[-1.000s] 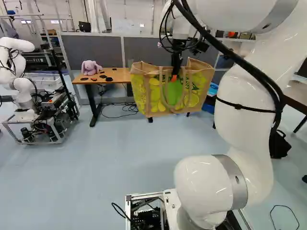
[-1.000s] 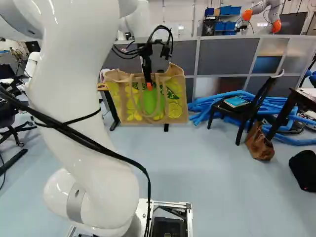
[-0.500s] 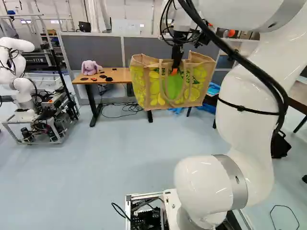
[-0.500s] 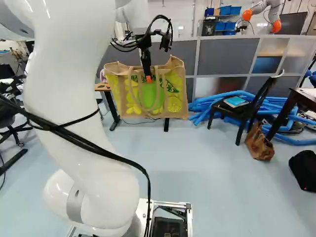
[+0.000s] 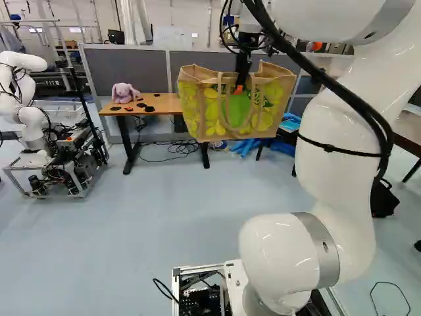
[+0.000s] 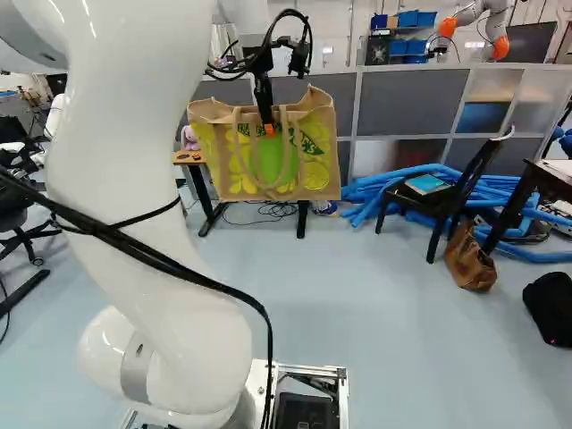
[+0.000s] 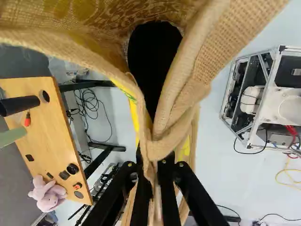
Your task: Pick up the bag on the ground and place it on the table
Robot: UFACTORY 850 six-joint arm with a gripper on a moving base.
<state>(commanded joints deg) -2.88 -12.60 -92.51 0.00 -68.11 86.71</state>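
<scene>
High above the floor hangs the bag (image 5: 227, 108), tan burlap with yellow-green fruit print, seen in both base views. My gripper (image 6: 269, 128) is at its top edge, orange tips against its near side. In the wrist view the gripper (image 7: 156, 176) is shut on the bag's handle and rim, bunched between the two fingers, and the bag's mouth (image 7: 207, 52) gapes ahead of them. The wooden table (image 5: 150, 104) stands behind and beside the bag; its right end is hidden by the bag in the left base view.
On the table lie a plush rabbit (image 5: 124, 93) and several small dark items. Another robot (image 5: 33, 125) stands at the left of the left base view. A black chair (image 6: 447, 201), blue tubes (image 6: 362, 192) and a brown bag (image 6: 470, 259) are at the right base view's right.
The arm has raised the bag, held in my gripper, so more floor and cables show under it. The base has not moved. The gripper has stayed shut.
</scene>
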